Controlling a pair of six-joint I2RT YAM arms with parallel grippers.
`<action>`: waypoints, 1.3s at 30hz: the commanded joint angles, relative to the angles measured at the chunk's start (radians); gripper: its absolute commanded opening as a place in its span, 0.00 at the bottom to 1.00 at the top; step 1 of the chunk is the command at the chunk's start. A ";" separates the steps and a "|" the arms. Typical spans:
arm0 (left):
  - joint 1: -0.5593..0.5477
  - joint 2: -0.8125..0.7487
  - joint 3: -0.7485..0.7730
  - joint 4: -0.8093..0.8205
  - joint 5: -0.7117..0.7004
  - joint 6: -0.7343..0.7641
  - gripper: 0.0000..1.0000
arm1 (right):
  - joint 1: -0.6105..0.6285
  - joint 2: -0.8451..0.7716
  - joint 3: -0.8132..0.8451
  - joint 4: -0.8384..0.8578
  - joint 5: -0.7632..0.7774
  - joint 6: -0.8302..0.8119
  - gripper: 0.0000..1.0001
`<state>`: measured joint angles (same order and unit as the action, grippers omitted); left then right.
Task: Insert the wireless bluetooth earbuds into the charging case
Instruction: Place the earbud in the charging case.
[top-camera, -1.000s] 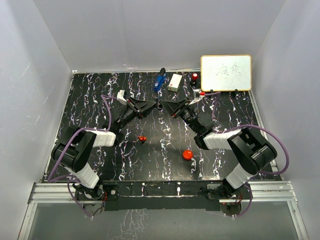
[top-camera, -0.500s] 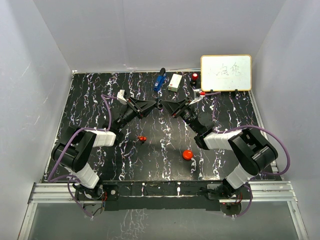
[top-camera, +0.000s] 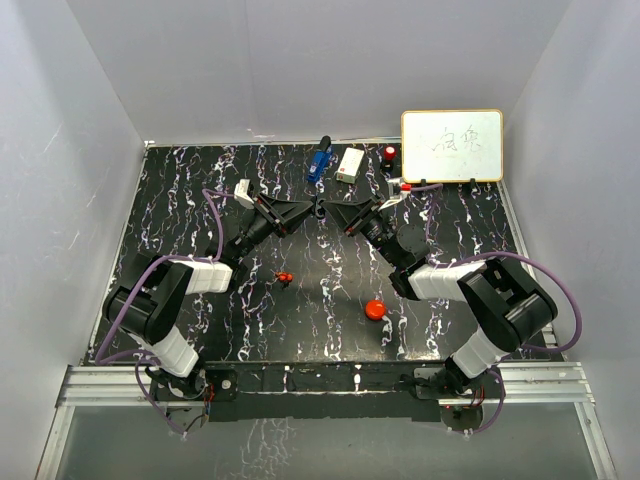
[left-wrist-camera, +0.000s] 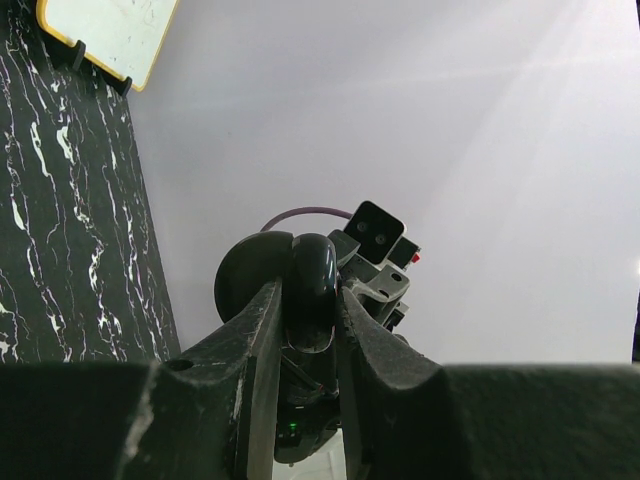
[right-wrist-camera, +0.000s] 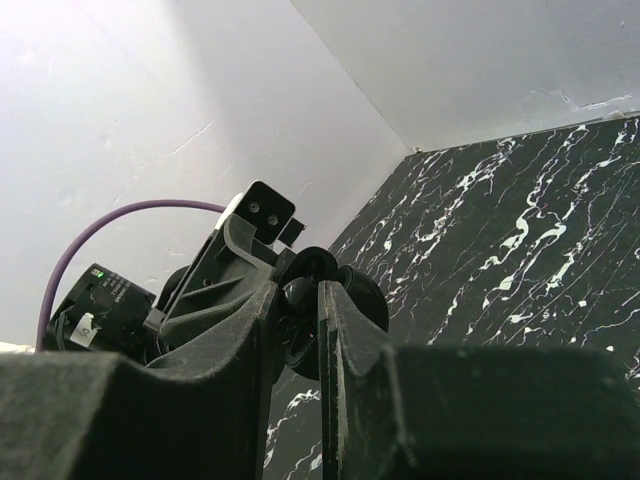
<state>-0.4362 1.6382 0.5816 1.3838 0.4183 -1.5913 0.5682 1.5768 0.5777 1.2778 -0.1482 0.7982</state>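
Both grippers meet above the middle of the table. My left gripper (top-camera: 311, 208) (left-wrist-camera: 308, 295) is shut on a glossy black rounded charging case (left-wrist-camera: 313, 285), held up in the air. My right gripper (top-camera: 326, 209) (right-wrist-camera: 297, 295) faces it, tip to tip, shut on a tiny black earbud (right-wrist-camera: 300, 292) right at the case (right-wrist-camera: 355, 292). The red-and-black earbud (top-camera: 284, 276) lies on the black marbled table (top-camera: 200, 200), in front of the left arm. A red round puck (top-camera: 375, 309) lies nearer the right arm's base.
A whiteboard (top-camera: 452, 146) stands at the back right. A blue object (top-camera: 319, 160), a white box (top-camera: 350, 164) and a small red-topped thing (top-camera: 389, 153) sit along the back edge. White walls enclose the table on three sides.
The right arm has stayed still at the meeting point. Both grips are unchanged, and the left arm has stayed put.
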 joint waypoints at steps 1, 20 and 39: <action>-0.006 -0.029 0.040 0.081 -0.019 -0.011 0.00 | -0.003 -0.034 -0.007 0.008 0.010 -0.018 0.18; -0.006 -0.024 0.040 0.084 -0.021 -0.012 0.00 | -0.004 -0.040 -0.002 -0.012 0.014 -0.023 0.31; -0.006 -0.013 0.038 0.082 -0.023 -0.012 0.00 | -0.006 -0.088 0.015 -0.074 0.007 -0.049 0.44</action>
<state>-0.4362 1.6402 0.5858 1.3842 0.4026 -1.5978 0.5671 1.5059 0.5774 1.1885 -0.1371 0.7647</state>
